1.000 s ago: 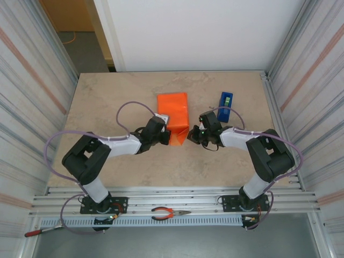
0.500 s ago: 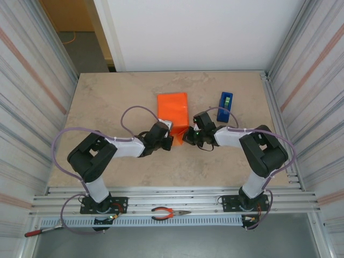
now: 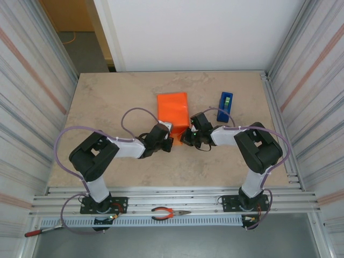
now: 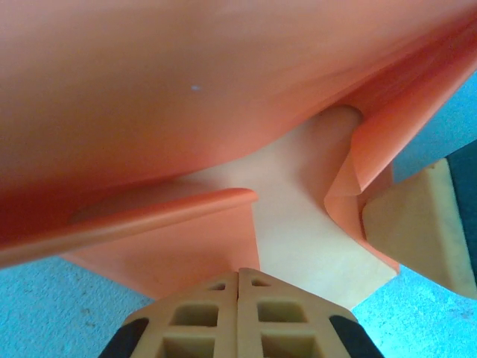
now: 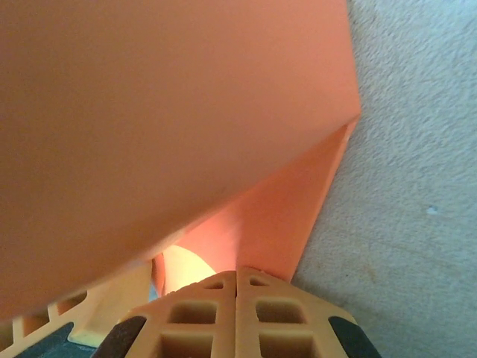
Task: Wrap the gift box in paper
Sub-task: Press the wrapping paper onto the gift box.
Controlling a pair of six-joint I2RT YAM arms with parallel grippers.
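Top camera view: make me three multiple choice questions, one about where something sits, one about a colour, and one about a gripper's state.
1. On which side of the paper does the tape dispenser stand?
A) the left arm's side
B) the right arm's side
C) on top of it

2. What colour is the paper?
A) green
B) white
C) orange

3. How do the jaws of the left gripper stand?
A) shut
B) wide open
C) clamped on pliers

Answers:
1 B, the tape dispenser stands apart from the paper, toward the right arm.
2 C, the paper is plain bright orange.
3 A, the left wrist view shows the jaws pressed together.
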